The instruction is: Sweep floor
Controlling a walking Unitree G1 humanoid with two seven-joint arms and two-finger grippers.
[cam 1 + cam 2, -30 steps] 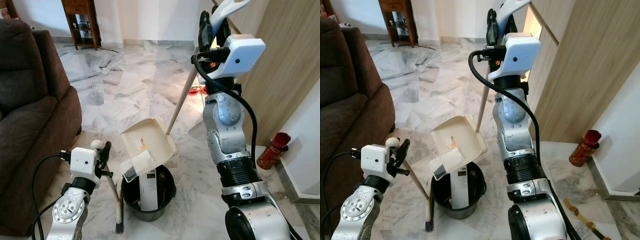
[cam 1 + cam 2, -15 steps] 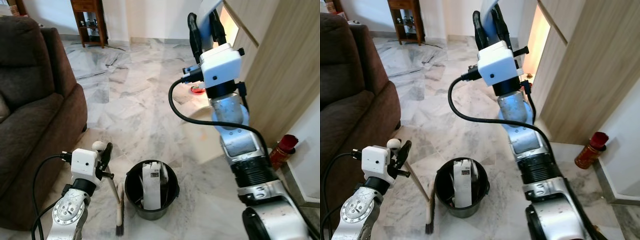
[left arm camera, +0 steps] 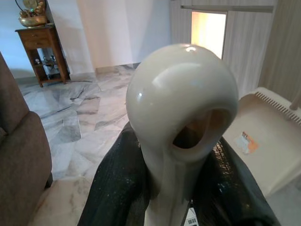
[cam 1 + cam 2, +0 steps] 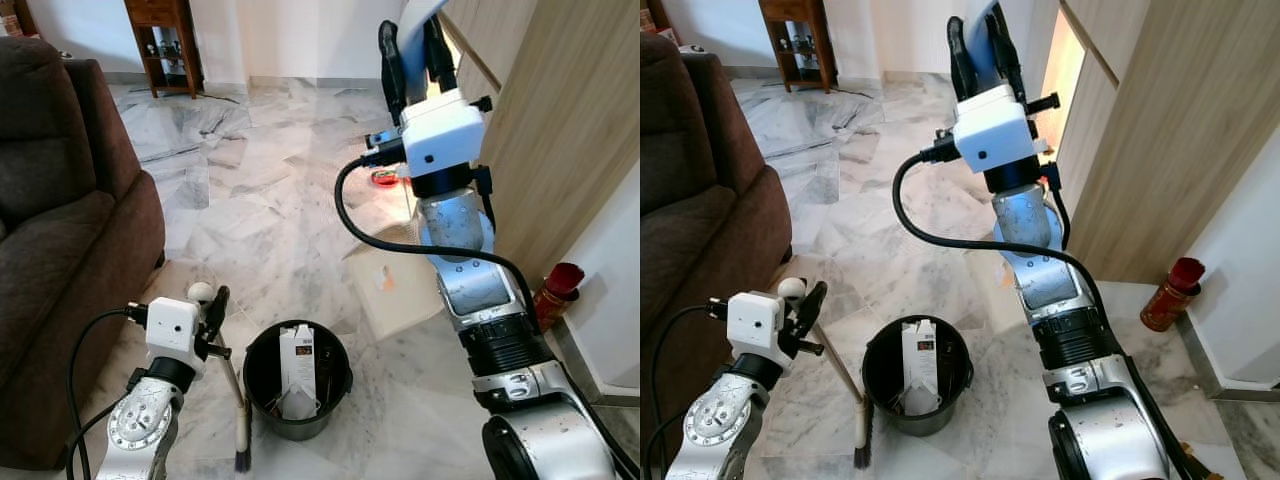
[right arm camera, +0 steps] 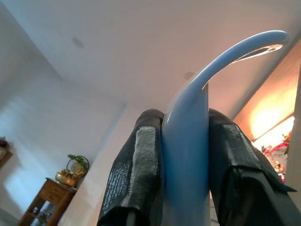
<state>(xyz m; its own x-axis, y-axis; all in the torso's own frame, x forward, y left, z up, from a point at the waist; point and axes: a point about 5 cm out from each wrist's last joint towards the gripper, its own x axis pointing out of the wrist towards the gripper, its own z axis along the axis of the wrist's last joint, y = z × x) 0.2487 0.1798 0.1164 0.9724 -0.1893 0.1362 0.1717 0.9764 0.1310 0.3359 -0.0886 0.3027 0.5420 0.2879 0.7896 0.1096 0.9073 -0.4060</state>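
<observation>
My left gripper [image 4: 207, 305] is shut on the cream knob [image 3: 181, 101] at the top of a short broom [image 4: 240, 425]. The broom's bristles rest on the marble floor beside a black bin [image 4: 262, 392], which has a white carton [image 4: 298, 362] standing in it. My right gripper [image 4: 412, 50] is raised high and shut on the pale blue curved handle [image 5: 188, 127] of a beige dustpan [image 4: 395, 300]. The pan lies low to the right of the bin, partly hidden behind my right arm.
A brown sofa [image 4: 60, 220] fills the left side. A wooden cabinet wall [image 4: 570, 130] runs along the right, with a red canister [image 4: 556, 295] at its foot. A dark wooden side table [image 4: 160, 40] stands far back. Open marble floor [image 4: 250, 200] stretches ahead.
The dustpan was tipped over the bin a second ago; it has since swung away to the right and down, behind my right arm. The left gripper and broom stayed put.
</observation>
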